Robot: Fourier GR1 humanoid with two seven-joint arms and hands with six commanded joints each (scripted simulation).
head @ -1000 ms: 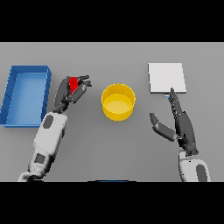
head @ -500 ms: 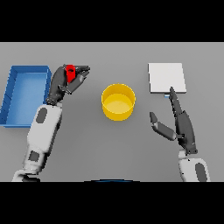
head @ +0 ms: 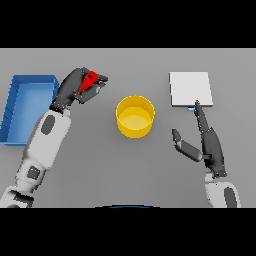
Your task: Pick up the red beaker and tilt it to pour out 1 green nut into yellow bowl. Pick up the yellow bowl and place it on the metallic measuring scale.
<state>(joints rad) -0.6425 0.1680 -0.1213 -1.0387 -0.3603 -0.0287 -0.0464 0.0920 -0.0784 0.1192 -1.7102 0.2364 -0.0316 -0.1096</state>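
My left hand (head: 75, 86) is shut on the red beaker (head: 89, 81), held above the table to the left of the yellow bowl (head: 135, 116). The beaker is tilted, mostly covered by the fingers. The bowl stands upright in the middle of the table; I cannot see any nut in it. At the back right lies the metallic measuring scale (head: 189, 88), a flat pale square. My right hand (head: 209, 142) hovers open just in front of the scale, fingers straight and pointing at its front edge, thumb spread toward the bowl.
A blue tray (head: 20, 95) with raised walls sits at the far left, just beside my left forearm.
The left hand has lifted the red beaker up and slightly to the right, closer to the bowl, and tilted it. The right hand has barely moved.
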